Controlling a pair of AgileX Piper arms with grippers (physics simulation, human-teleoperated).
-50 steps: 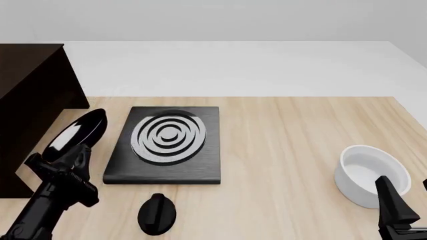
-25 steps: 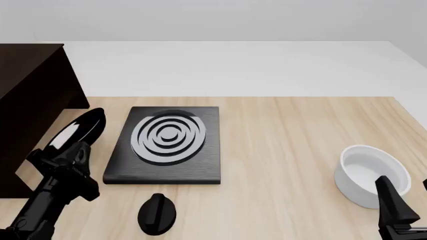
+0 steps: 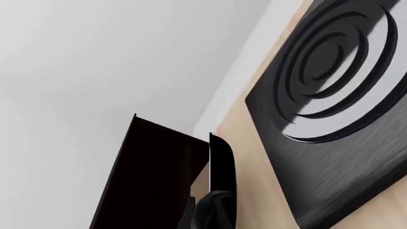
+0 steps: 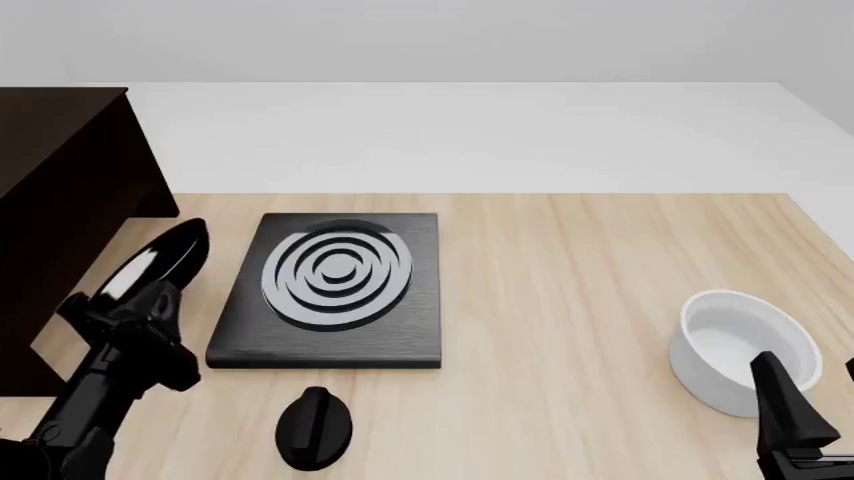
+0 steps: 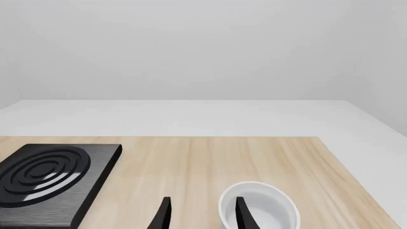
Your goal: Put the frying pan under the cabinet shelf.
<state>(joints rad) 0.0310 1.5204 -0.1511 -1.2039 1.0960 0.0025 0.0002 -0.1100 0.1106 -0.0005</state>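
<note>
The frying pan (image 4: 155,260) is tipped up on its edge, its grey base catching light, just left of the stove plate and right beside the cabinet shelf (image 4: 60,190). My left gripper (image 4: 131,303) is shut on the pan's handle end, near the cabinet's open side. In the left wrist view the frying pan (image 3: 222,164) shows edge-on as a thin black rim next to the dark cabinet shelf (image 3: 152,176). My right gripper (image 5: 202,217) stands open over the table at the near right, close to the white bowl, holding nothing.
A black square stove plate (image 4: 334,285) with grey rings lies left of centre. A small black knob (image 4: 314,425) sits in front of it. A white bowl (image 4: 741,345) stands at the near right, beside the right gripper (image 4: 811,395).
The left arm and the tilted pan have hardly moved. The right arm has not moved.
</note>
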